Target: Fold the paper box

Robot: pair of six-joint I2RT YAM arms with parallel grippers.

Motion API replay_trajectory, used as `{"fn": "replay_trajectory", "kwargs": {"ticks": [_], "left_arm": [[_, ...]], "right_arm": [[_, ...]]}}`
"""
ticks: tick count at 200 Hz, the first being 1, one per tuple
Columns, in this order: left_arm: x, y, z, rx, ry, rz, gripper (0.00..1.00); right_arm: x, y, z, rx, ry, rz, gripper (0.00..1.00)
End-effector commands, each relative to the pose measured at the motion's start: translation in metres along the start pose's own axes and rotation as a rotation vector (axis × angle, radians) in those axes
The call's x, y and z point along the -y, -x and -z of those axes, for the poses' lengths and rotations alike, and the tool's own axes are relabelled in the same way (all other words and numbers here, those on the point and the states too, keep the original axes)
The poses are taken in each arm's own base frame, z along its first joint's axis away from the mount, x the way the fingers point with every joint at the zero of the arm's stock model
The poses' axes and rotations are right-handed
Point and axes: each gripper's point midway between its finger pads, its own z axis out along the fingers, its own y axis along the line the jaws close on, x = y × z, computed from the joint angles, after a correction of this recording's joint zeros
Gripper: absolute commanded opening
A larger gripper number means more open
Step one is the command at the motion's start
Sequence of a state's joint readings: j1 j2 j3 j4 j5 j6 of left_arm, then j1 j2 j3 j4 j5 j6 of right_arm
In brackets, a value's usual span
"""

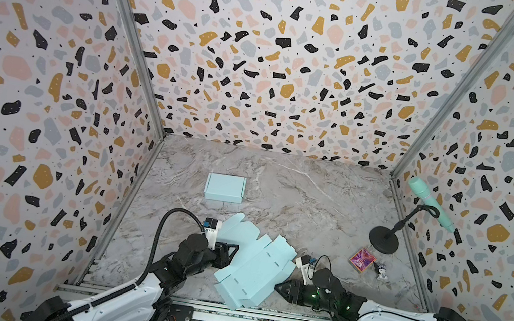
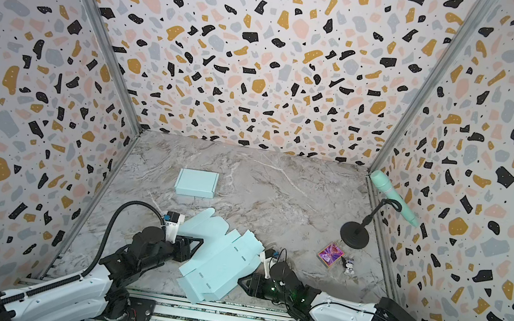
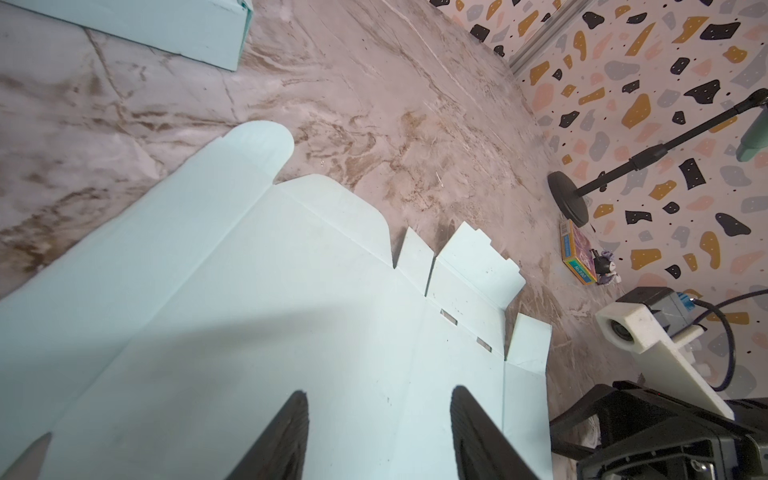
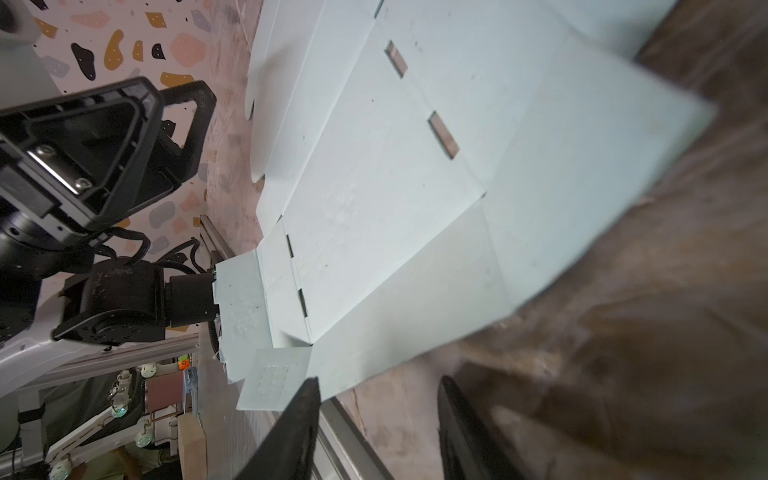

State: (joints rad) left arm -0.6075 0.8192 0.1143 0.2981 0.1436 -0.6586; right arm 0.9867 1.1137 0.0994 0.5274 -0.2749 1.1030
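A pale blue paper box (image 1: 252,266), not yet folded, lies as a flat sheet at the middle of the near edge of the marble surface (image 1: 313,195). One corner pokes over that edge. The left hand (image 3: 378,399) sits over the sheet's left side, fingers spread, released and gripping nothing. The right hand (image 4: 378,384) is at the sheet's right side, likewise released, with one fingertip (image 4: 307,390) just at a small flap. A finished folded box (image 1: 225,188) rests toward the far left. A mint microphone (image 1: 429,200) on a stand (image 1: 383,239) is by the right edge, with a colourful card pack (image 1: 362,259) near it.
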Motion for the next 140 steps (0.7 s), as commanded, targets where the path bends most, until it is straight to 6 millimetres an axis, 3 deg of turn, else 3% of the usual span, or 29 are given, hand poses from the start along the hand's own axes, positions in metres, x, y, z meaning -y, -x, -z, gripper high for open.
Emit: {"fn": "replay_trajectory", "kwargs": {"ticks": [1,77,140], "left_arm": [[0.004,-0.004,-0.003,-0.003,-0.032,-0.004,0.56],[-0.005,-0.008,-0.008,-0.020,0.012,-0.021,0.56],[-0.006,-0.005,-0.008,0.003,0.013,-0.008,0.55]], "right_arm": [[-0.009,0.010,-0.001,0.036,0.045,0.023,0.45],[0.011,0.038,0.004,0.093,-0.014,0.040,0.25],[0.016,0.050,0.002,0.091,-0.012,0.048,0.22]]}}
